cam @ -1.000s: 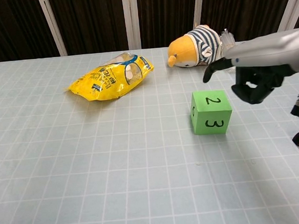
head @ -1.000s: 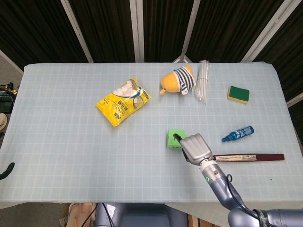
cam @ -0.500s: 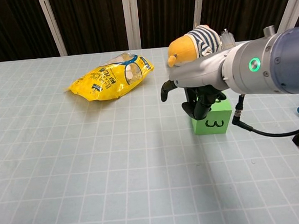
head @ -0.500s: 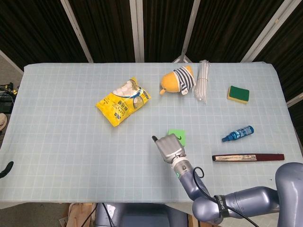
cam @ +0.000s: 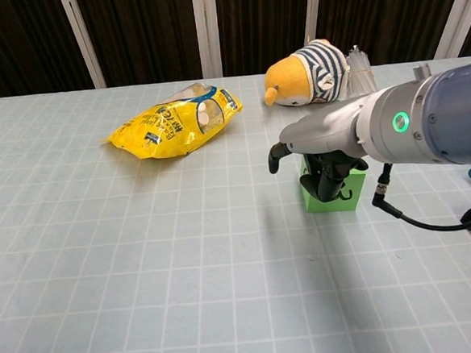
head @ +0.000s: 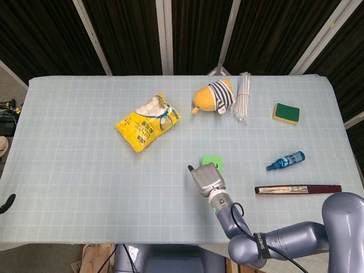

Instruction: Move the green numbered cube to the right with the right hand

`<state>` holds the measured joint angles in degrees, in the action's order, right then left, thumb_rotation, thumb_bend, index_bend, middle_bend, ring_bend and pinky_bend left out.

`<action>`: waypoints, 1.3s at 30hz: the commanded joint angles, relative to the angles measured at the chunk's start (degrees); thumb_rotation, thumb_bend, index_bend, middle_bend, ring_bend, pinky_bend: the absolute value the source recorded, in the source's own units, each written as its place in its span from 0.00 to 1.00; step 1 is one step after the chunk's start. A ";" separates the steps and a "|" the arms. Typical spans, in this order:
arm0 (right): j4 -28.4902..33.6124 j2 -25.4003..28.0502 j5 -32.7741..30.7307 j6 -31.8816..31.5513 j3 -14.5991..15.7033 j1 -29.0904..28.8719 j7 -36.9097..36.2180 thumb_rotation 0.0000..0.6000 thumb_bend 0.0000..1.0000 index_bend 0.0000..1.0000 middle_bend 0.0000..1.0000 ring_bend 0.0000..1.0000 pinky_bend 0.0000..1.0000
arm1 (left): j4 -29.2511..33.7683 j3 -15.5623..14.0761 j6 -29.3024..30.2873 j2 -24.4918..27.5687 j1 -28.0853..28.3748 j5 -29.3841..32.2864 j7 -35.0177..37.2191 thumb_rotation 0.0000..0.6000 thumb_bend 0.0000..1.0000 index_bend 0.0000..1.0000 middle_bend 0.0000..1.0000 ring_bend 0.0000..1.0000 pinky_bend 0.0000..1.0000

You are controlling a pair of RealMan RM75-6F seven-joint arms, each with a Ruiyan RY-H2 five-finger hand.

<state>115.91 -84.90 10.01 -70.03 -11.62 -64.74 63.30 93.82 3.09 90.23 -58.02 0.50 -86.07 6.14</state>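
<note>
The green numbered cube (head: 214, 162) sits on the gridded cloth right of the table's middle. In the chest view only the left edge, bottom and right side of the cube (cam: 349, 198) show. My right hand (cam: 325, 164) is down over the cube's top and left front, fingers curled against it, thumb sticking out to the left, clear of the cube. From the head view the right hand (head: 206, 178) lies just in front and to the left of the cube. Only a dark tip of my left hand (head: 8, 203) shows at the left edge.
A yellow snack bag (head: 148, 122) lies to the back left, a striped duck toy (head: 213, 96) and a white bundle (head: 243, 104) behind. To the right are a blue bottle (head: 285, 160), a brown stick (head: 298, 189) and a green sponge (head: 285, 113).
My right hand swung from the cube's right side across to its left and came down onto it. The cube has stayed in place.
</note>
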 commanded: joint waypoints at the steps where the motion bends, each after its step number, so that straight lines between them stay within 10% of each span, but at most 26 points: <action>1: 0.80 0.54 1.28 -0.29 1.29 0.35 -0.66 1.00 0.74 0.17 0.83 0.88 0.74 | 0.01 0.02 0.00 0.00 -0.01 0.06 -0.03 1.00 0.36 0.06 0.01 0.00 0.00; 39: 3.79 5.29 6.15 -1.12 9.56 2.94 -5.00 1.00 0.74 0.17 0.83 0.88 0.74 | 0.37 0.04 -0.08 -0.38 0.00 0.35 -1.41 1.00 0.36 0.06 0.01 0.00 0.00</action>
<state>119.66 -79.68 16.03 -71.21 -2.19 -61.89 58.42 94.19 3.13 90.15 -58.39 0.50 -85.73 4.73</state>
